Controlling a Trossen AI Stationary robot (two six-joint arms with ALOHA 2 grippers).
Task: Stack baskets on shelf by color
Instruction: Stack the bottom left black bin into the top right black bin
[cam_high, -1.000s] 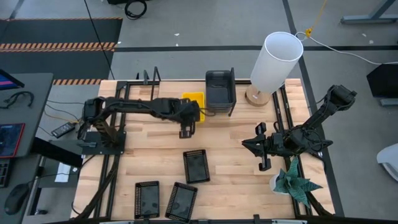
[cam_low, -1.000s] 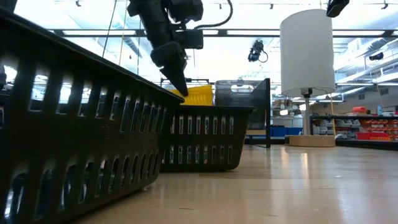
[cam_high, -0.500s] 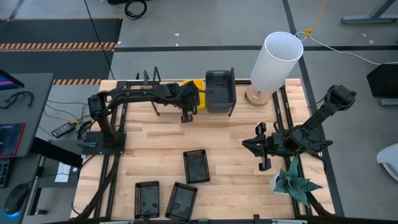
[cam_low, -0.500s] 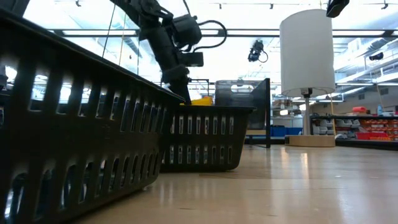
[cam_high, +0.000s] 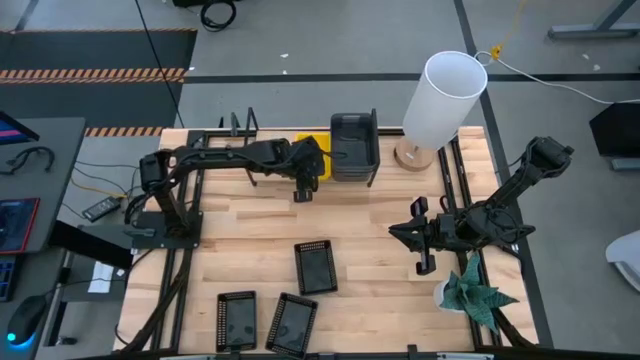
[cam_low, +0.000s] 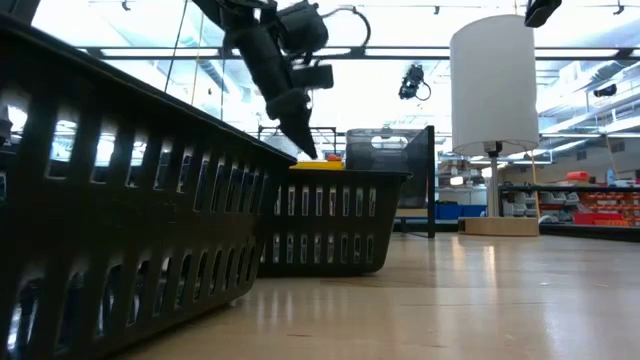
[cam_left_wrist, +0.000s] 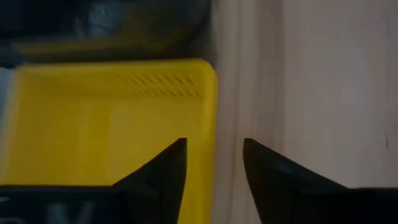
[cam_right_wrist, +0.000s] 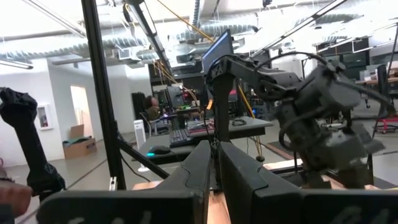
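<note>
Baskets: yellow basket (cam_high: 313, 158) and grey basket (cam_high: 353, 146) sitting shelved at 12 o'clock; black perforated baskets (cam_high: 314, 266) awaiting tabletop (cam_high: 380, 290) pickup at 6. Left end effector (cam_high: 303, 192) hovering released; right end effector (cam_high: 424, 237) idling clenched at 3.

Right gripper (cam_right_wrist: 214, 163) jaws nearly closed, left arm (cam_right_wrist: 298, 106) beyond, workshop background

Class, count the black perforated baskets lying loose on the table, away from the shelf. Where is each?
3: one mid-table, two side by side at the near edge. None looks hidden.
</note>
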